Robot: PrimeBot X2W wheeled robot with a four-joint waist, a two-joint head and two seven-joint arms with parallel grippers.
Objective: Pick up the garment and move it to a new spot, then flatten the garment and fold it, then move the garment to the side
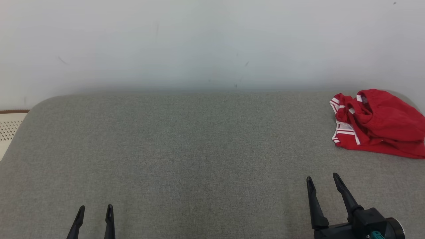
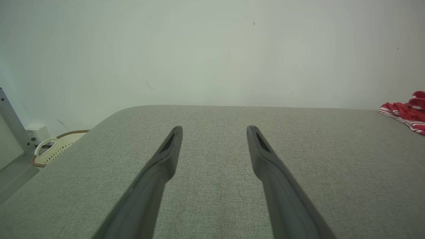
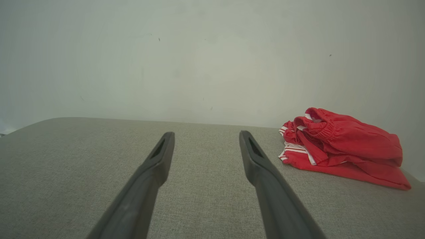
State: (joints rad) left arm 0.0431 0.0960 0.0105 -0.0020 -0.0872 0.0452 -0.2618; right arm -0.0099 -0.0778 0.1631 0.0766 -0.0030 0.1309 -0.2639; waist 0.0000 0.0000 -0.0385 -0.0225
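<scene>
Nearest, the left gripper (image 1: 95, 207) shows at the lower left above the grey tabletop (image 1: 186, 142), its jaws wide with nothing between them. The right gripper (image 1: 322, 177) is at the lower right, reaching a little farther forward, its jaws likewise wide and empty. Beyond it and well apart, the red garment (image 1: 382, 122) with white stripes lies crumpled at the tabletop's far right corner, close to the pale wall (image 1: 199, 43). Off the far left edge stands a cream basket (image 1: 10, 127).
</scene>
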